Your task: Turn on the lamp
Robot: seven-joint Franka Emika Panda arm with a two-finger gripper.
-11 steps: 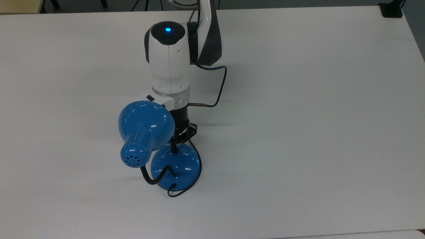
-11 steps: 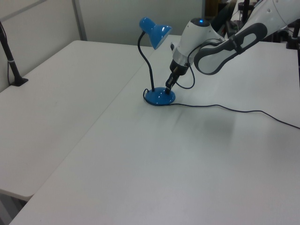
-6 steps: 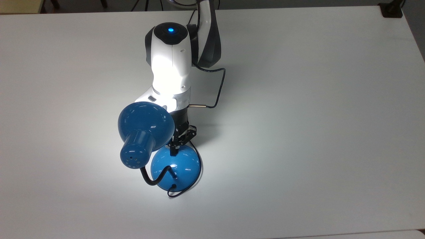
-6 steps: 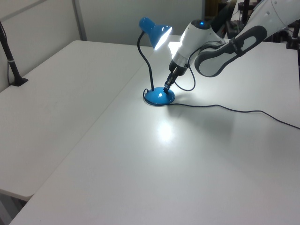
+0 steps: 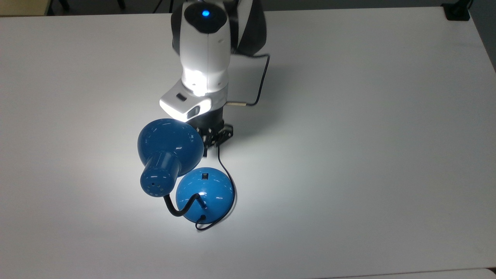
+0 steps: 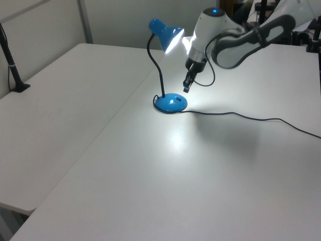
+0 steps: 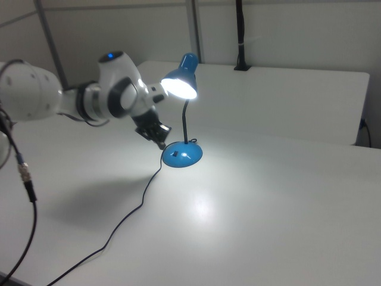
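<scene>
The blue lamp is lit and throws a bright patch on the white table (image 5: 348,155). Its bell shade (image 5: 170,143) leans on a black gooseneck (image 5: 180,209) over the round blue base (image 5: 213,192), where the small black switch (image 5: 204,176) shows uncovered. My gripper (image 5: 207,149) hangs above the table just beyond the base, partly behind the shade, with its fingers shut and nothing held. In the left view the gripper (image 6: 186,89) floats clear above the base (image 6: 170,103). In the right view the gripper (image 7: 162,143) hovers to the right view's left of the base (image 7: 183,155).
The lamp's thin black cord (image 6: 251,118) trails across the table from the base, and also shows in the right view (image 7: 132,217). A black clamp post (image 6: 11,60) stands at the left view's left table edge. Another clamp (image 5: 456,11) sits at the top view's far right corner.
The lamp went from dark to lit. My gripper then lifted off the switch on the base and drew back and up, leaving the switch uncovered.
</scene>
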